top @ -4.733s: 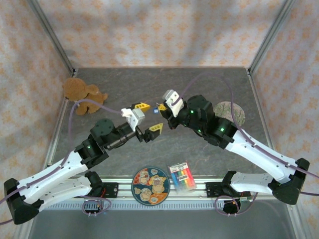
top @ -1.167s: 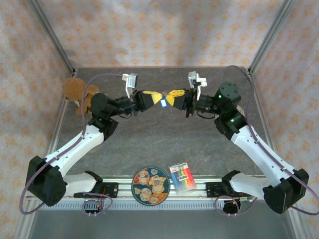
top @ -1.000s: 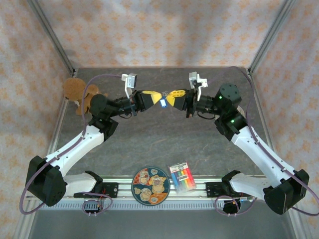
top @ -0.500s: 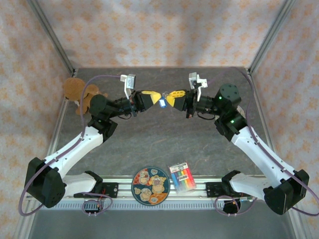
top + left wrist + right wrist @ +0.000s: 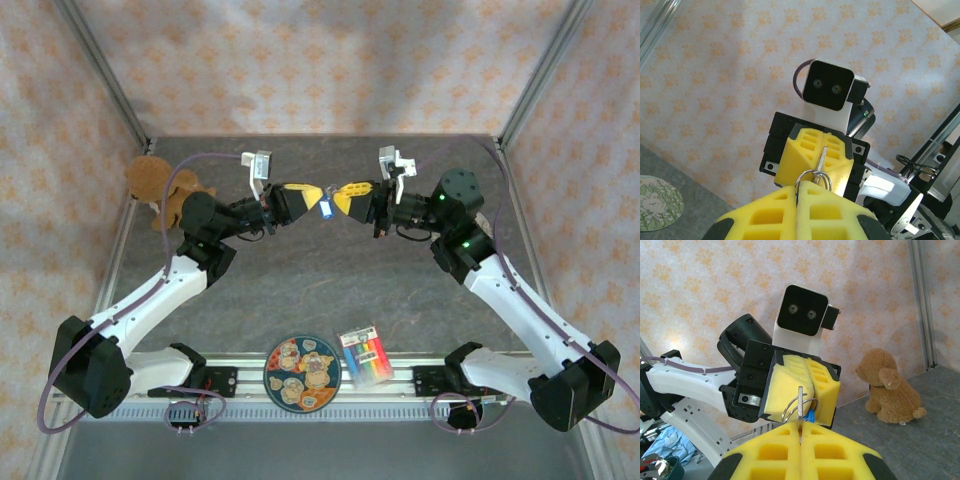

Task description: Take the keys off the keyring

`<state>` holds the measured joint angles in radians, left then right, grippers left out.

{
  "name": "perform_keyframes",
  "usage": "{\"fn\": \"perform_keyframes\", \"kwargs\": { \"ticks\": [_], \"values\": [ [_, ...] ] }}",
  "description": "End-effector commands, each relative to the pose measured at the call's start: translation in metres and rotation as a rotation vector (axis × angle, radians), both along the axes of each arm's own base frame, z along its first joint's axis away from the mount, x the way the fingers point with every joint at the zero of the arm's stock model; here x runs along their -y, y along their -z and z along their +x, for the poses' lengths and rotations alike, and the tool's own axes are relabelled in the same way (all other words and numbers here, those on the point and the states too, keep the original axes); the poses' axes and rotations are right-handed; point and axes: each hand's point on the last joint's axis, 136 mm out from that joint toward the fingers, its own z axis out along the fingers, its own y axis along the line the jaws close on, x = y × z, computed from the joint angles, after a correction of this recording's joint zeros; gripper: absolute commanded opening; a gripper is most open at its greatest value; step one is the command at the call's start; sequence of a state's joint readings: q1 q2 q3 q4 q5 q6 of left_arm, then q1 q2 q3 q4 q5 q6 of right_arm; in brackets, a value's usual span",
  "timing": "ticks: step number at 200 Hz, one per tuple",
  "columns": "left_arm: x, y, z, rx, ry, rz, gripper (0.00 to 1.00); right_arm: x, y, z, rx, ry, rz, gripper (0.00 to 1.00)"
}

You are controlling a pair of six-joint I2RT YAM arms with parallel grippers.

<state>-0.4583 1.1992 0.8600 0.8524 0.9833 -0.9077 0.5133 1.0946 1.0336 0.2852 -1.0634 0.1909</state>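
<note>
Silvery key (image 5: 800,401) pinched in right end effector (image 5: 800,427), keyring (image 5: 809,176) in left end effector (image 5: 797,192)

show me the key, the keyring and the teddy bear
key (image 5: 823,156), left wrist view, on its shaft
keyring (image 5: 788,407), right wrist view, left arc of the loop
teddy bear (image 5: 890,397), right wrist view, on its belly

Grey table (image 5: 330,290), brown teddy (image 5: 148,178) far left, patterned plate (image 5: 302,373), rainbow-striped card (image 5: 364,356) near edge

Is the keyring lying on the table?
No, the keyring is held in the air between the left hand and the right hand.
</note>
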Motion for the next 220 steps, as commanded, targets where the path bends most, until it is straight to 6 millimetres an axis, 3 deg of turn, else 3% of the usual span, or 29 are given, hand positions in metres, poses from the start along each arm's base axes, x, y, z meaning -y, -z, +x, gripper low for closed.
{"fn": "perform_keyframes", "kwargs": {
  "ticks": [1, 143, 151, 179, 194, 220],
  "values": [
    [-0.005, -0.013, -0.008, 0.06, -0.013, -0.03, 0.0, 0.007, -0.022, -0.011, 0.077, -0.006, 0.051, 0.0],
    [-0.007, -0.01, -0.003, 0.061, -0.052, -0.008, 0.0, 0.007, -0.019, -0.015, 0.095, -0.018, 0.05, 0.0],
    [-0.008, -0.008, -0.003, 0.057, -0.062, -0.001, 0.1, 0.007, -0.019, -0.015, 0.097, -0.018, 0.05, 0.0],
    [-0.009, -0.009, -0.004, 0.064, -0.071, -0.001, 0.24, 0.007, -0.021, -0.016, 0.104, -0.026, 0.05, 0.0],
    [-0.01, -0.009, -0.003, 0.061, -0.074, -0.003, 0.37, 0.007, -0.022, -0.017, 0.106, -0.03, 0.051, 0.0],
    [-0.016, -0.012, -0.001, 0.064, -0.092, -0.021, 0.49, 0.007, -0.024, -0.02, 0.11, -0.045, 0.052, 0.0]
  ]
}}
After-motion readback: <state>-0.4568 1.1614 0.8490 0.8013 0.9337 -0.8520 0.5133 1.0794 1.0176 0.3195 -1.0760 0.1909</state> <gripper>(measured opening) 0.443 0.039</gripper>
